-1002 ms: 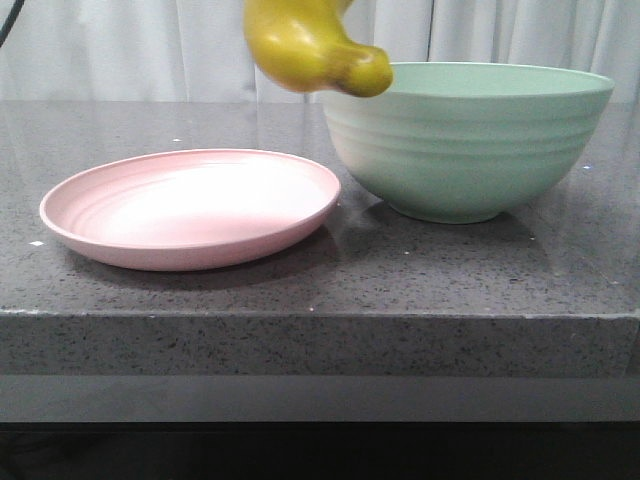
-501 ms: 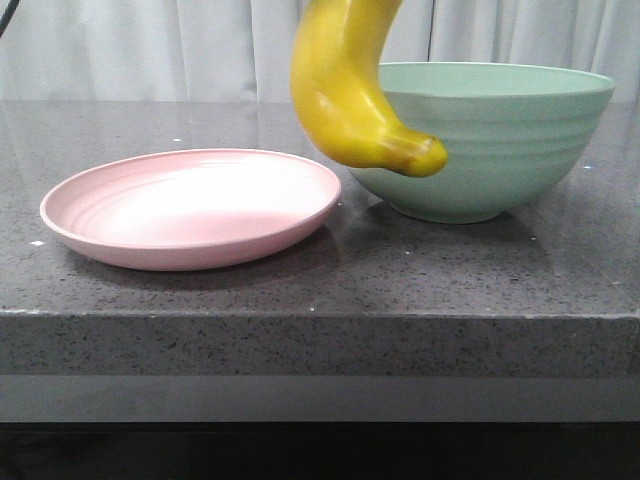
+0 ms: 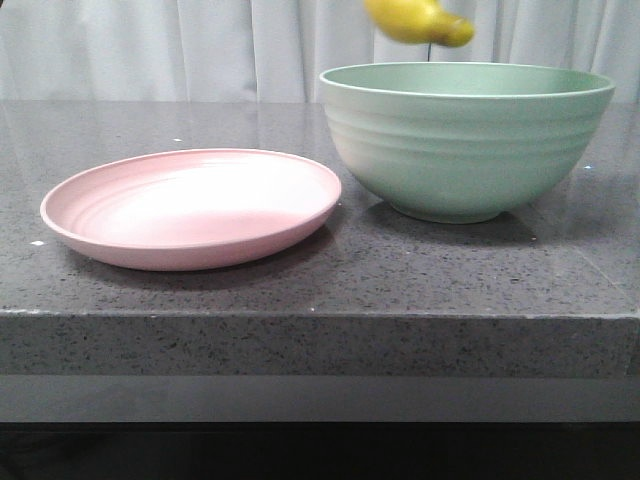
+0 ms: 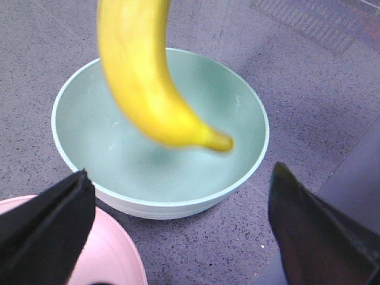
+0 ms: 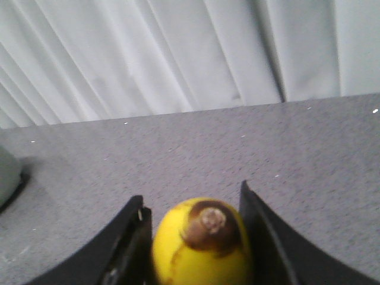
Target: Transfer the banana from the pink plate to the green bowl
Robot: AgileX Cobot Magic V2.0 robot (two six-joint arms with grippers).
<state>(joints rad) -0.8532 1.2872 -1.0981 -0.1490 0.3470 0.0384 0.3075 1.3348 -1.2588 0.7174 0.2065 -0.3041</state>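
speckled grey stone table [image 3: 300,300], pink plate [image 3: 190,208] and green bowl [image 3: 466,140] side by side on it

The banana [image 3: 418,20] now hangs high above the green bowl [image 3: 467,140], with only its lower end and tip showing at the top of the front view. Half a second ago it hung low in front of the bowl's near-left wall, its tip level with the ridges; a second ago it was up by the rim on the side facing the pink plate [image 3: 190,207]. So it has dipped, then risen and shifted toward the bowl's middle, and no longer covers the wall.
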